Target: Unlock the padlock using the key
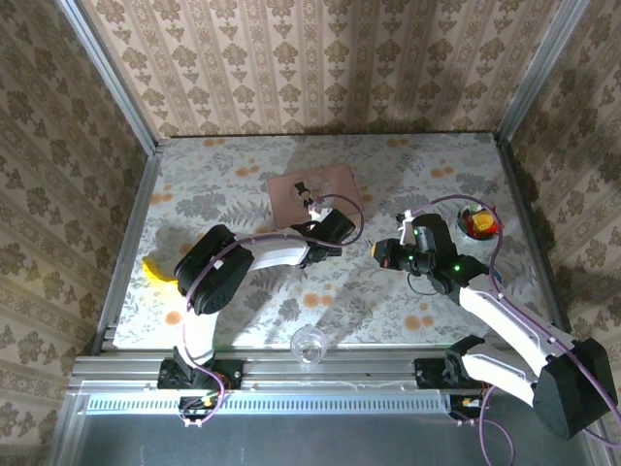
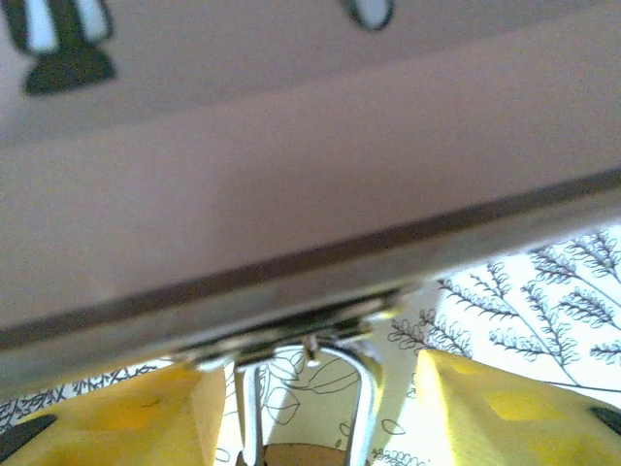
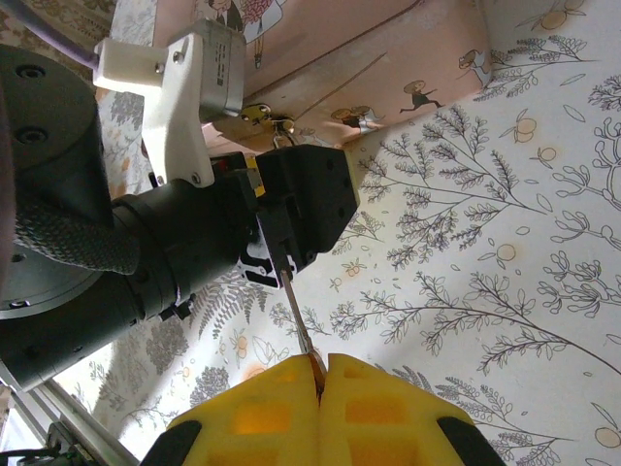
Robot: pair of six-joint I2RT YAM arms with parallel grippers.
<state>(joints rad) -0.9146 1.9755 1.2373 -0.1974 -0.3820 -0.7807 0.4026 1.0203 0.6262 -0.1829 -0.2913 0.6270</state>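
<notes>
Padlock [image 2: 296,456], one; key [image 3: 296,316], one.

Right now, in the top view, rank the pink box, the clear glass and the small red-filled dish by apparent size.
1. pink box, clearly largest.
2. dish.
3. clear glass.
The last two look nearly alike, so their order is unsure.

We can read no lettering, number or brand anywhere. The pink box [image 1: 312,197] carries only printed pictures. In the right wrist view we see small drawn figures in hats and coats on its face [image 3: 388,58]. In the left wrist view its print [image 2: 291,194] is a blur of dark and white shapes, which we cannot read.
</notes>
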